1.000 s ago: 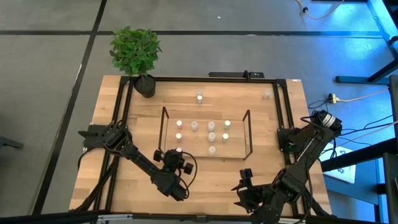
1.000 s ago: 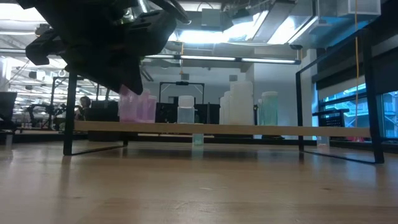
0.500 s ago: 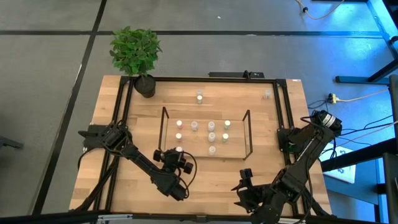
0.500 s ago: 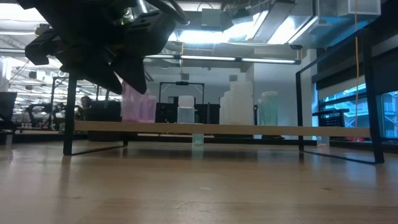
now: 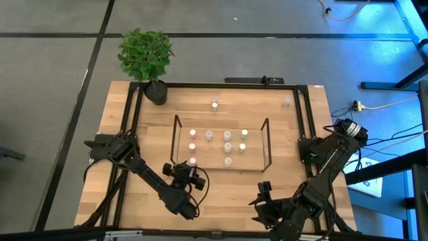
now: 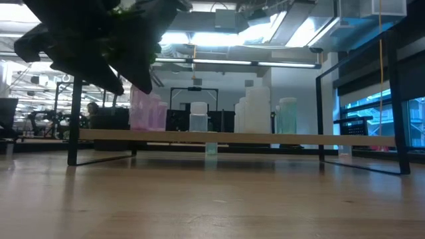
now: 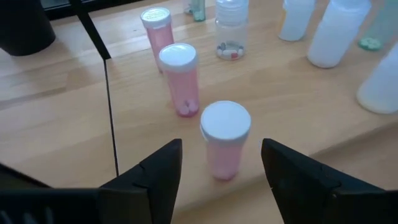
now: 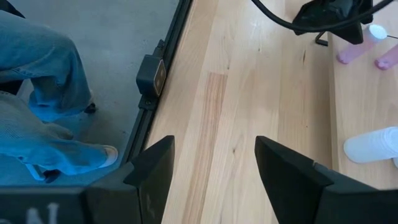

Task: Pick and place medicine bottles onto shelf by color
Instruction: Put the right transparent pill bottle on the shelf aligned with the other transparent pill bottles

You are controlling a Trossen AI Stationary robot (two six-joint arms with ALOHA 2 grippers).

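Note:
My left gripper (image 7: 221, 171) (image 5: 190, 170) is open at the near left corner of the shelf (image 5: 221, 144). Its fingers stand on either side of a pink medicine bottle (image 7: 225, 140) with a white cap and do not touch it. That bottle stands upright on the shelf's wooden board, nearest in a row of three pink bottles (image 7: 180, 78). More bottles (image 5: 228, 147) stand farther right on the board. My right gripper (image 8: 214, 155) (image 5: 265, 190) waits open above the table's near right part.
Three loose bottles (image 5: 215, 104) (image 5: 287, 102) stand on the table beyond the shelf. A potted plant (image 5: 147, 57) is at the far left corner. A black frame (image 5: 299, 120) rims the table. A person's legs in jeans (image 8: 37, 93) show beside the table.
My left gripper has opened wider, its fingers still on either side of the pink bottle. In the low view its dark finger is still in front of the bottle's top. The bottle stays upright on the shelf board.

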